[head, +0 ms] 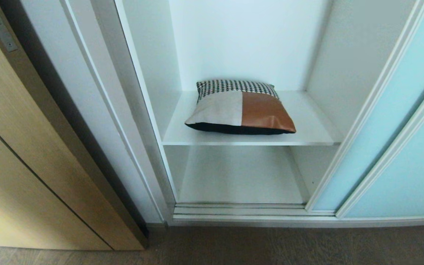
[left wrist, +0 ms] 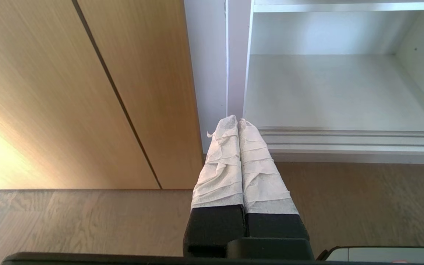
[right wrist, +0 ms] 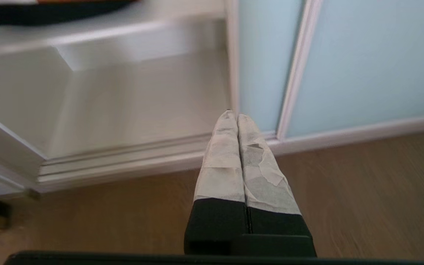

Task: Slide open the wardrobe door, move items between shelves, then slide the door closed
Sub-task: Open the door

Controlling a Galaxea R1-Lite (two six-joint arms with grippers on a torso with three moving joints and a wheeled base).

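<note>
Both grippers empty, fingers pressed together: left gripper (left wrist: pixel 238 121) hangs low over the wood floor (left wrist: pixel 87 221) at the wardrobe's left corner, beside the tan wood door (left wrist: pixel 68 92); right gripper (right wrist: pixel 237 117) sits low at the bottom track (right wrist: pixel 123 162), tips near the frame of the sliding wardrobe door (right wrist: pixel 263 66). Head view, neither arm visible: door (head: pixel 399 140) slid to frame right, wardrobe open. Cushion (head: pixel 239 108) lies flat mid-frame on upper shelf (head: pixel 307 129); lower shelf (head: pixel 239 176) below it.
</note>
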